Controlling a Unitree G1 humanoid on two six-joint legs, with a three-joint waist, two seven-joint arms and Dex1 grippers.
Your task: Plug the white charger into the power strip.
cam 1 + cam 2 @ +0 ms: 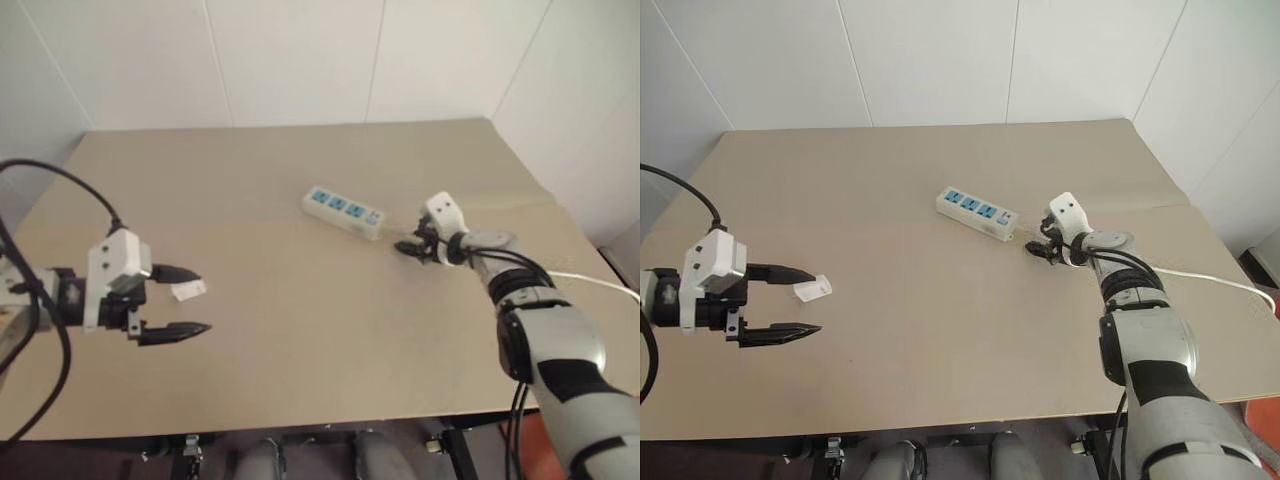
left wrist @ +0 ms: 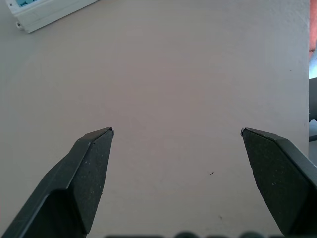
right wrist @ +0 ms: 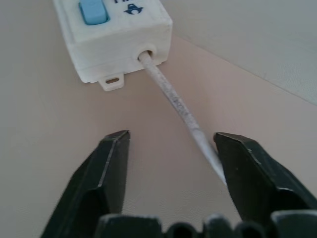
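Straddling the power strip's (image 1: 343, 211) cord (image 3: 173, 101) at 3 o'clock, right gripper (image 3: 171, 148) half-open, nothing clamped; left gripper (image 1: 180, 301) wide, w/ charger (image 1: 188, 291) alongside.

Looks like a robot test room or lab, not a home. Plain beige desk (image 1: 300, 330) set into a corner, bare top with a seam line on the right part. Walls (image 1: 300, 60) behind and at both sides are plain white panels with thin vertical joints, no decor, no windows. Staged tabletop: a white power strip (image 1: 343, 211) with blue sockets and a thin white cord (image 3: 178, 106), and a small white charger (image 1: 188, 291) lying apart from it. Black cables (image 1: 60, 180) loop off the robot arm at the left. Bit of dark floor and metal frame under the desk's near edge
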